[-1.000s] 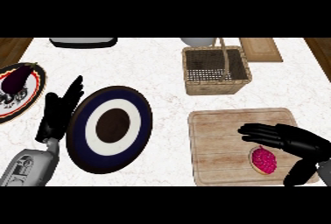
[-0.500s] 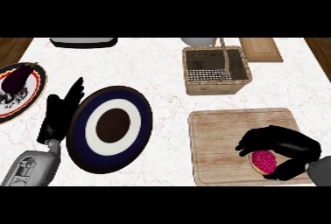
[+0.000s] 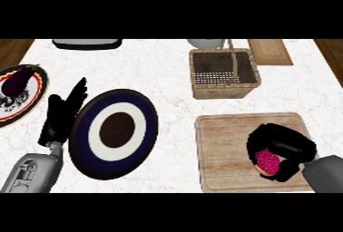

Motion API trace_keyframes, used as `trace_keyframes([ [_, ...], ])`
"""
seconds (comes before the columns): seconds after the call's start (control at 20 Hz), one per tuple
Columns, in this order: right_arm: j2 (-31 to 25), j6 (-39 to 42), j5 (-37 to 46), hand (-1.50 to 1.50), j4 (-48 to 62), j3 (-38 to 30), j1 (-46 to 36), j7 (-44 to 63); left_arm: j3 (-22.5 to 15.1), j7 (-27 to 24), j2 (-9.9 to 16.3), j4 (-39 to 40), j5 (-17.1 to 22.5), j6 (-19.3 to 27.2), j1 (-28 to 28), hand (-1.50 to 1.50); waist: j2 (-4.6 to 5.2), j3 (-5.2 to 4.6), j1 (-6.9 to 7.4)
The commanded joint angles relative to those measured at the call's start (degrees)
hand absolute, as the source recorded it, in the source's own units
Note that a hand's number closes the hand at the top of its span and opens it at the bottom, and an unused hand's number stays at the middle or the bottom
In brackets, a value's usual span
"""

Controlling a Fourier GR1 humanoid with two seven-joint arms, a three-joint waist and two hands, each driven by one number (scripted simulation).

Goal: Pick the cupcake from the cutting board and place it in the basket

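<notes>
Head view, right hand: right hand curled round the cupcake, fingers and thumb wrapped about it, most of it hidden, only the pink top showing.
Head view, cupcake: low on the right part of the cutting board, inside the hand; cannot tell whether lifted off the wood yet or resting on it.
Head view, basket: basket above the board, near its upper edge, handle arching over the mouth, nothing visible inside.
Head view, left hand: left hand open, fingers straight and up, resting at the left rim of the dark blue plate, holding nothing.
Head view, other things: second plate at the left edge with a dark purple item on it; well apart from the work.
Risk, grip: soft top likely to squash or tilt if lifted by the frosting rather than the base.
Risk, carry: handle across the basket mouth likely to catch the hand or the cupcake on a straight approach.
Risk, release: opening too early, over the rim, could leave the cupcake on the counter beside the basket.
</notes>
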Motion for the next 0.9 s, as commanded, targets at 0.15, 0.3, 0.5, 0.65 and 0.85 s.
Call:
trace_keyframes([
  [0.15,6.95,-1.70,6.61,1.50,3.76,-3.06,-7.44,31.67,-1.09,-0.13,-0.02,0.36,-0.61,-0.76,-0.40,0.00,-0.25,-1.20,2.13],
  [0.3,10.21,-1.54,10.26,1.50,4.61,-3.53,-12.94,44.30,-1.78,-0.10,-0.75,0.37,-0.50,-1.08,-0.79,0.00,-0.27,-1.06,4.01],
  [0.5,18.60,-1.24,15.71,1.50,5.33,-2.11,-21.03,61.44,-2.92,-0.02,-1.41,0.21,-1.01,-1.35,-2.12,0.00,-0.22,-0.61,5.69],
  [0.65,30.30,-2.69,14.16,1.50,6.10,-4.49,-25.23,74.22,-3.00,0.82,-1.39,0.30,-1.02,-1.55,-3.19,0.00,-0.01,-0.15,5.64],
  [0.85,34.73,-6.67,11.56,1.50,4.34,-6.58,-36.12,88.82,-2.97,0.88,-1.83,1.79,-0.99,-1.70,-4.52,0.00,0.22,0.01,6.27],
])
